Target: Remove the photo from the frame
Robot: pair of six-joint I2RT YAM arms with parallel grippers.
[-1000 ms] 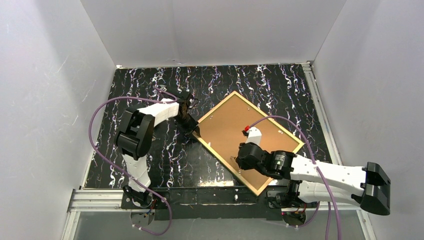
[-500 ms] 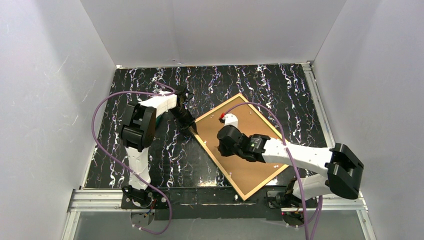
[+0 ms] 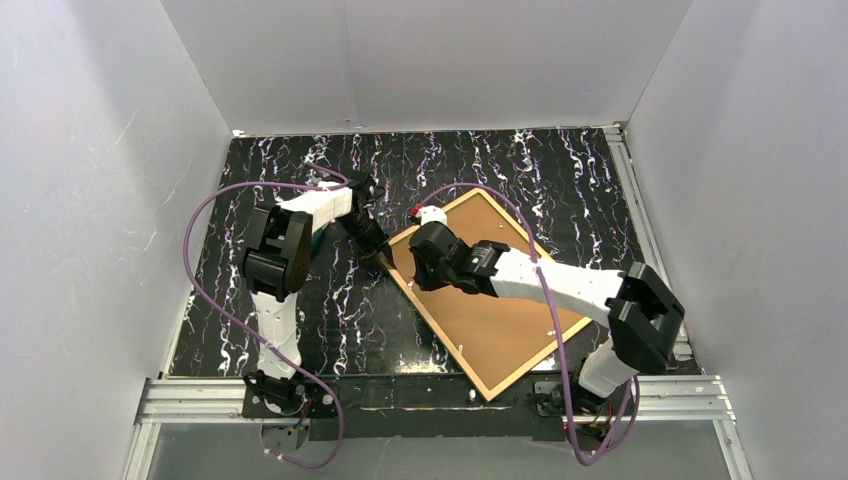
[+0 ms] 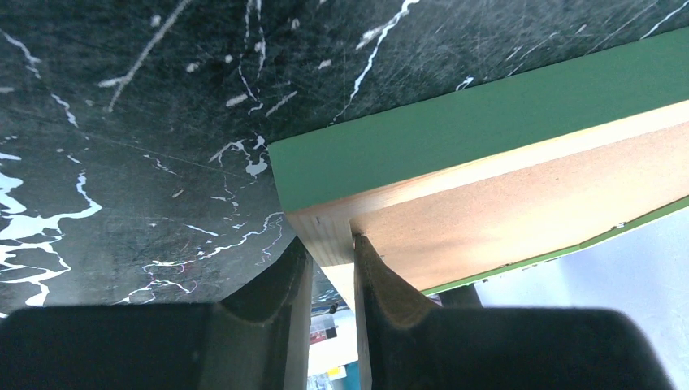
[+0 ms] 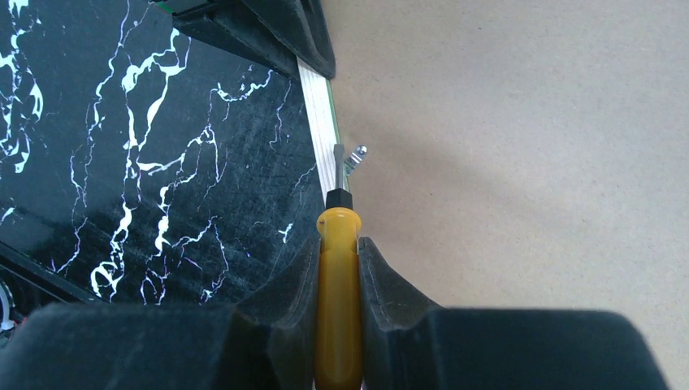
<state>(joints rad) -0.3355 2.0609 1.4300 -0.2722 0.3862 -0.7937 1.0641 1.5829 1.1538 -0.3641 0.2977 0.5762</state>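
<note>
Top external view: a black marbled table (image 3: 480, 160) carries the frame (image 4: 487, 122), which lies diagonally near the middle with its back up. Its brown backing board (image 3: 500, 320) fills the opening, so the photo cannot be seen. The left gripper (image 4: 333, 244) sits at the frame's left corner, jaws clenched on it: one finger against the outer wood edge, the other on the board side. The green front shows beneath that corner. The right gripper (image 5: 337, 244) reaches over the board's far-left part, jaws clamped on a yellow-handled screwdriver (image 5: 337, 309). Its blade points at a small metal tab (image 5: 353, 158) just beside the frame's inner edge.
</note>
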